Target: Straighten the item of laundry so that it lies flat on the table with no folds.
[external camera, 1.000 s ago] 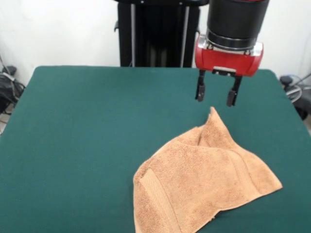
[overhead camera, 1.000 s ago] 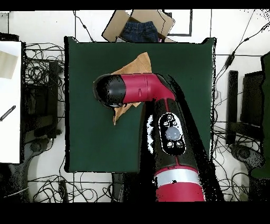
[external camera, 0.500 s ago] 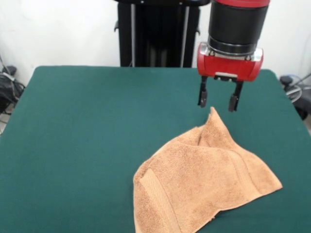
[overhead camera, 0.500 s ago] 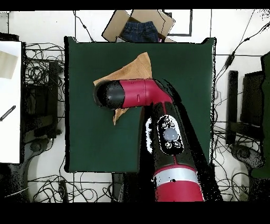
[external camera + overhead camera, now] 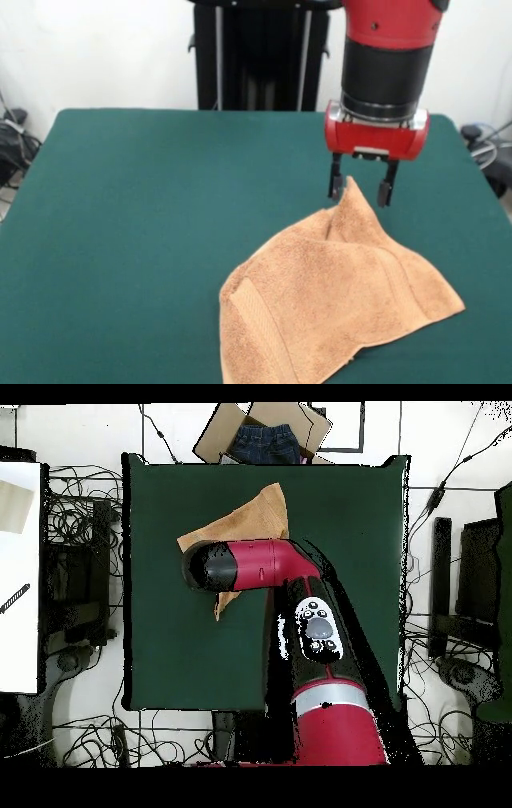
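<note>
The orange-tan towel (image 5: 336, 300) lies crumpled on the dark green table (image 5: 152, 208), near the front right in the front view. One corner stands up in a peak with folds below it. A woven border band shows at its near left. My gripper (image 5: 359, 192) is open, its two fingers either side of the peak's tip, which is not pinched. In the overhead view the towel (image 5: 255, 516) is partly hidden under the arm (image 5: 250, 566), and the gripper is hidden.
The robot's black pedestal (image 5: 260, 52) stands behind the table's far edge. In the overhead view a cardboard box with blue jeans (image 5: 265, 436) sits beyond the table's top edge. Cables lie on the floor around the table.
My gripper has come down from above the towel to the raised corner, and its open fingers now straddle the peak. The towel has not moved.
</note>
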You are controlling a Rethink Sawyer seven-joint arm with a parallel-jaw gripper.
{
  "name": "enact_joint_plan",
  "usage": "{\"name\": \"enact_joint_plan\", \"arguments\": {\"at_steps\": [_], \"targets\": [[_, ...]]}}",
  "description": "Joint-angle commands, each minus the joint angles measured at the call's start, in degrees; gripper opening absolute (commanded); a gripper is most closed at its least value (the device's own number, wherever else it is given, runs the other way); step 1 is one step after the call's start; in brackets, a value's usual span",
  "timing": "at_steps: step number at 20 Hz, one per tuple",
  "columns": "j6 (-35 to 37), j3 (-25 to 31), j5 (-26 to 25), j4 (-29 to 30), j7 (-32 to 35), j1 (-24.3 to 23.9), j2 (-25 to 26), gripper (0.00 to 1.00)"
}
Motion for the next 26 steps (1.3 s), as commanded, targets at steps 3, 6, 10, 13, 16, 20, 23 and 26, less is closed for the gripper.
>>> {"name": "enact_joint_plan", "arguments": {"at_steps": [3, 6, 10, 13, 16, 20, 23, 26], "targets": [[-4.78, 0.84, -5.37, 2.96, -0.14, 1.72, 5.11, 1.0], [-5.28, 0.58, -5.73, 2.94, 0.5, 2.06, 5.34, 1.0], [-5.11, 0.73, -6.12, 3.1, 0.92, 2.0, 5.19, 1.0], [-6.13, 0.62, -6.96, 3.13, 1.01, 2.15, 5.03, 1.0], [-5.84, 0.87, -7.05, 3.07, 0.98, 2.0, 4.98, 0.0], [-5.74, 0.93, -7.21, 3.18, 1.25, 2.04, 4.79, 0.0], [-5.86, 0.98, -7.36, 3.33, 1.39, 2.01, 4.76, 0.0], [-5.84, 0.9, -7.33, 3.23, 1.58, 2.13, 4.79, 0.0]]}}
